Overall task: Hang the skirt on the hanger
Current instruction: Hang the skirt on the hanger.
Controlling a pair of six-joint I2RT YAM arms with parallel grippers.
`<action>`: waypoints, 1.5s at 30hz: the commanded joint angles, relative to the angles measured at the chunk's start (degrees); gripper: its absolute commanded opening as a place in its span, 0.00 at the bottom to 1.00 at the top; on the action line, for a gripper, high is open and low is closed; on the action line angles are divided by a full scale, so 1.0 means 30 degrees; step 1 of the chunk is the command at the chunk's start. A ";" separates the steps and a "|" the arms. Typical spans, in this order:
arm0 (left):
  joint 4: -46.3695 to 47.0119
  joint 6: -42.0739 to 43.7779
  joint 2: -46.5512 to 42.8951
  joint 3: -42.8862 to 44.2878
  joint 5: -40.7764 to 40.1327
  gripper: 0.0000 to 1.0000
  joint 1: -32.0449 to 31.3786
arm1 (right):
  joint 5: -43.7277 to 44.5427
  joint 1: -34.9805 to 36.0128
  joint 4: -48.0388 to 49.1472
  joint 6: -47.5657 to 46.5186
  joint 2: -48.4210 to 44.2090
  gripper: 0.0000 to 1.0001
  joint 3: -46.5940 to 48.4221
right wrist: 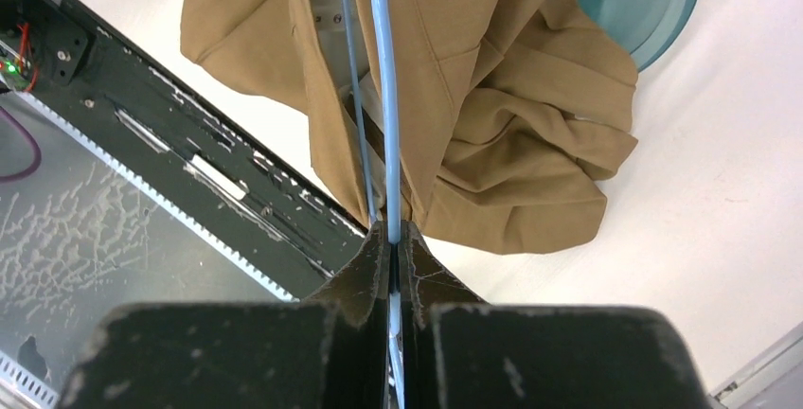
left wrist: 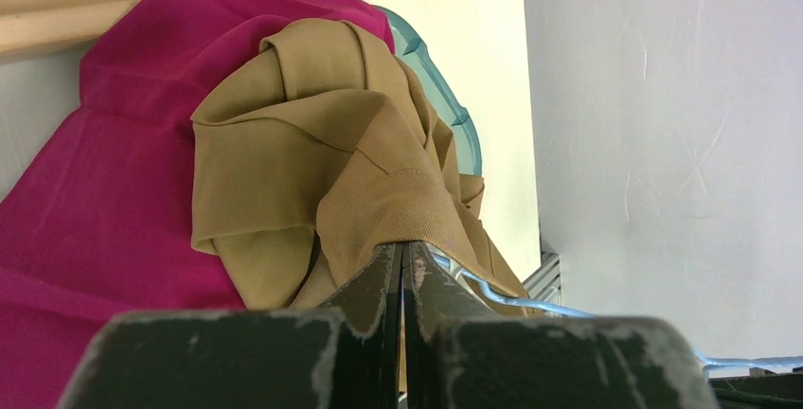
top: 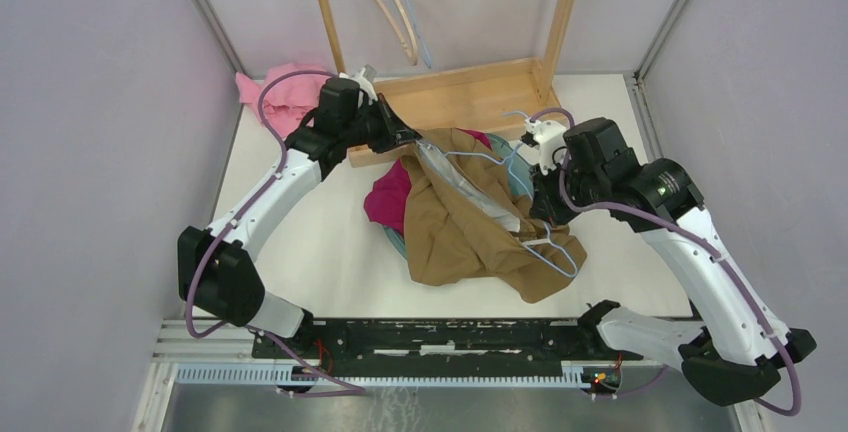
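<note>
The tan skirt (top: 455, 227) is seen crumpled in deep folds at the middle of the tabletop (top: 310, 242), partly over a magenta cloth (top: 388, 202). A stitched fold of it is clamped by the left fingers (left wrist: 374, 281). The pale blue wire hanger (right wrist: 383, 97), laid against the skirt, is pinched by the right fingers (right wrist: 365, 272).

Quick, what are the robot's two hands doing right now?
Left gripper: closed, pinching the tan fabric skirt.
Right gripper: closed on the thin light blue hanger.
</note>
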 commanded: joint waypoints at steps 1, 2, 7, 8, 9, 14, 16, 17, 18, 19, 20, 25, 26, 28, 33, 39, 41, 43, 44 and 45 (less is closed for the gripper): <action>0.1581 -0.0542 -0.0192 0.0292 0.0309 0.04 0.0160 | -0.0144 0.0102 0.2658 0.0713 -0.0833 0.01 -0.0650; 0.1610 -0.0539 -0.0224 0.0235 0.0311 0.04 0.0157 | -0.0291 0.0113 0.3044 0.0801 -0.0946 0.01 -0.0824; 0.1732 -0.0590 -0.0235 0.0062 0.0353 0.04 0.0139 | -0.0385 0.0106 0.3782 0.1015 -0.1106 0.01 -0.1315; 0.1757 -0.0593 -0.0237 0.0034 0.0342 0.04 0.0140 | -0.0332 0.0106 0.3778 0.1033 -0.1104 0.01 -0.1306; 0.1790 -0.0615 -0.0237 0.0016 0.0337 0.04 0.0166 | -0.0289 0.0106 0.3847 0.1053 -0.1163 0.01 -0.1360; 0.1787 -0.0592 -0.0223 0.0016 0.0241 0.04 0.0140 | -0.0734 0.0106 0.4009 0.0745 -0.1565 0.01 -0.1808; 0.1784 -0.0607 -0.0264 0.0021 0.0251 0.04 0.0142 | -0.0892 0.0113 0.3544 0.0388 -0.1483 0.01 -0.1901; 0.1793 -0.0621 -0.0277 0.0037 0.0234 0.04 0.0148 | -0.0958 0.0107 0.3422 0.0295 -0.1488 0.01 -0.2006; 0.1780 -0.0622 -0.0305 0.0031 0.0210 0.04 0.0134 | -0.1019 0.0106 0.3356 0.0178 -0.1555 0.01 -0.2107; 0.1789 -0.0623 -0.0334 0.0031 0.0174 0.04 0.0139 | -0.1100 0.0102 0.3230 0.0111 -0.1611 0.01 -0.2149; 0.1779 -0.0645 -0.0363 0.0041 0.0151 0.04 0.0136 | -0.1125 0.0105 0.3072 0.0037 -0.1607 0.01 -0.2176; 0.1652 -0.0594 -0.0397 0.0146 0.0027 0.04 0.0141 | -0.1096 0.0102 0.2237 -0.0357 -0.1657 0.01 -0.2129; 0.1649 -0.0593 -0.0382 0.0148 0.0019 0.04 0.0140 | -0.1059 0.0105 0.2226 -0.0402 -0.1774 0.01 -0.2151; 0.1641 -0.0593 -0.0343 0.0177 0.0017 0.04 0.0134 | -0.1142 0.0106 0.2486 -0.0427 -0.2107 0.01 -0.2324; 0.1688 -0.0623 -0.0287 0.0177 0.0055 0.04 0.0125 | -0.1403 0.0105 0.3441 -0.0534 -0.2740 0.01 -0.2922; 0.1705 -0.0623 -0.0252 0.0180 0.0095 0.04 0.0147 | -0.1566 0.0107 0.4988 -0.0665 -0.3339 0.01 -0.4056; 0.1732 -0.0623 -0.0221 0.0153 0.0106 0.04 0.0136 | -0.1647 0.0102 0.5518 -0.0711 -0.3360 0.01 -0.4480; 0.1713 -0.0619 -0.0228 0.0148 0.0128 0.04 0.0135 | -0.1682 0.0120 0.6164 -0.0719 -0.3540 0.01 -0.5024; 0.1693 -0.0597 -0.0222 0.0140 0.0127 0.04 0.0132 | -0.1688 0.0104 0.6423 -0.0719 -0.3653 0.01 -0.5253; 0.1679 -0.0566 -0.0221 0.0147 0.0109 0.04 0.0154 | -0.1678 0.0105 0.6653 -0.0744 -0.3770 0.01 -0.5420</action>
